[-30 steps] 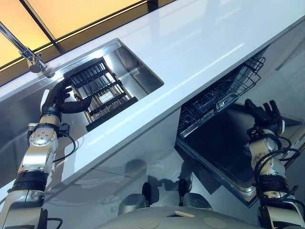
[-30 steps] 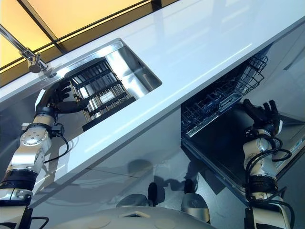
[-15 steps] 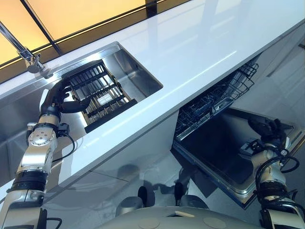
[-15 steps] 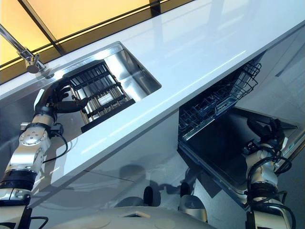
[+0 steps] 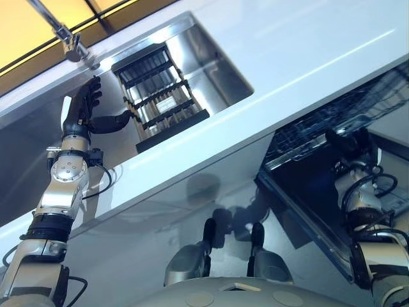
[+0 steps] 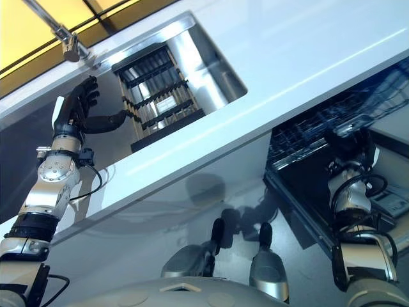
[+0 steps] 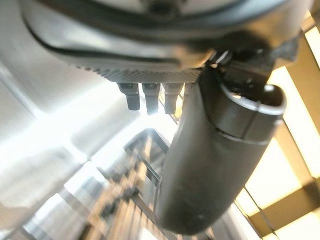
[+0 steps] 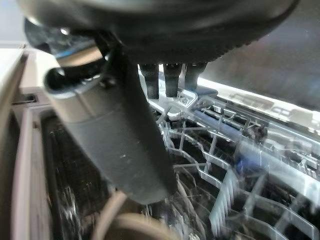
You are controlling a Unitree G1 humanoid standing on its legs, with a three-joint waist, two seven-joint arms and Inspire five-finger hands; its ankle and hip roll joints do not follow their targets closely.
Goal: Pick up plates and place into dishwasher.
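Two hands, no plate in either. My left hand (image 5: pixel 84 110) hovers at the sink (image 5: pixel 217 67), fingers (image 5: pixel 93 87) spread and thumb reaching toward the dark rack (image 5: pixel 160 96) at its 3 o'clock. My right hand (image 5: pixel 348 146) hangs over the dishwasher's wire basket (image 5: pixel 332 115), fingers relaxed, holding nothing. I can't make out any plates; if they stand in that rack, they are hidden among the slats. The risk, as I judge it: reaching in blind, I snag the rack's bars, or knock a plate against the steel wall.
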